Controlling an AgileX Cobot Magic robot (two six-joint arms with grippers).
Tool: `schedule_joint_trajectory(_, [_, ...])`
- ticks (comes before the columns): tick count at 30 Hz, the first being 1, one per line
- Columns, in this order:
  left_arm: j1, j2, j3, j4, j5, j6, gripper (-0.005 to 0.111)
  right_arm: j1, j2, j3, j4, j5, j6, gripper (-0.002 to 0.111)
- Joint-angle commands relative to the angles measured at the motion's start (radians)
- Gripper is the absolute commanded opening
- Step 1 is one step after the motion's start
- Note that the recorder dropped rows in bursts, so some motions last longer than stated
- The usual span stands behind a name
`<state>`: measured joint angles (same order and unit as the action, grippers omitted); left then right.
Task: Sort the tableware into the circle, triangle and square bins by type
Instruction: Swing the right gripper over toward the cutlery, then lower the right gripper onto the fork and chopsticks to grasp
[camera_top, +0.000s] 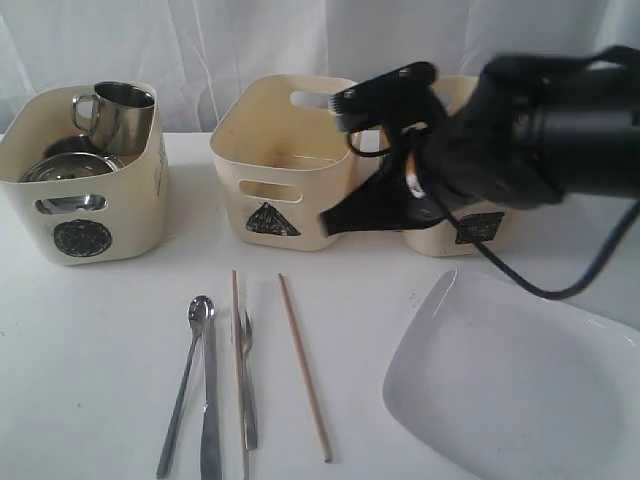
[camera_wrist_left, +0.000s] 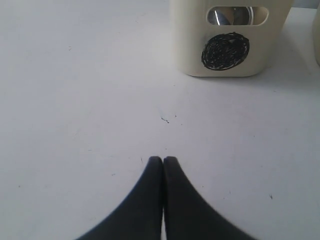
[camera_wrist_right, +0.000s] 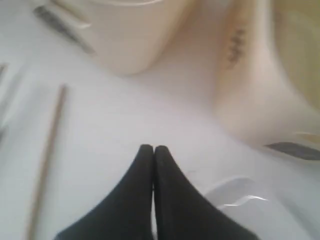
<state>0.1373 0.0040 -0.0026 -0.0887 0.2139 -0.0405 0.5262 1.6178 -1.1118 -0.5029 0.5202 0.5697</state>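
The circle bin (camera_top: 120, 215) at the left holds an upright steel mug (camera_top: 118, 115) and a steel bowl (camera_top: 68, 167) lying low in it. My left gripper (camera_wrist_left: 163, 159) is shut and empty over bare table in front of the circle bin (camera_wrist_left: 190, 50). A spoon (camera_top: 185, 385), a knife (camera_top: 210, 405), a fork (camera_top: 247, 375) and two chopsticks (camera_top: 304, 370) lie side by side at the front. The plate (camera_top: 510, 390) sits at the front right. My right gripper (camera_top: 324, 224) is shut and empty, low between the triangle bin (camera_top: 240, 150) and the square bin (camera_top: 440, 240).
My right arm (camera_top: 540, 130) reaches in from the right and covers most of the square bin. A black cable (camera_top: 520, 280) hangs from it above the plate's far edge. White curtains close off the back of the table.
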Motion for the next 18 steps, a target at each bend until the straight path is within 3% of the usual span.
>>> schedule_joint_trajectory(1, [0.000,-0.004,0.003,-0.006,-0.004,-0.006,0.000,0.040,0.133,-0.157,0.516,0.170,-0.418,0.000])
schedule_joint_trajectory(11, [0.000,-0.004,0.003,-0.006,-0.004,-0.006,0.000,0.139,0.283,-0.192,0.611,0.097,-0.474,0.002])
schedule_joint_trajectory(14, [0.000,-0.004,0.003,-0.006,-0.004,-0.006,0.000,0.166,0.312,-0.194,0.625,0.072,-0.564,0.014])
schedule_joint_trajectory(18, [0.000,-0.004,0.003,-0.006,-0.004,-0.006,0.000,0.186,0.346,-0.194,0.661,0.085,-0.570,0.041])
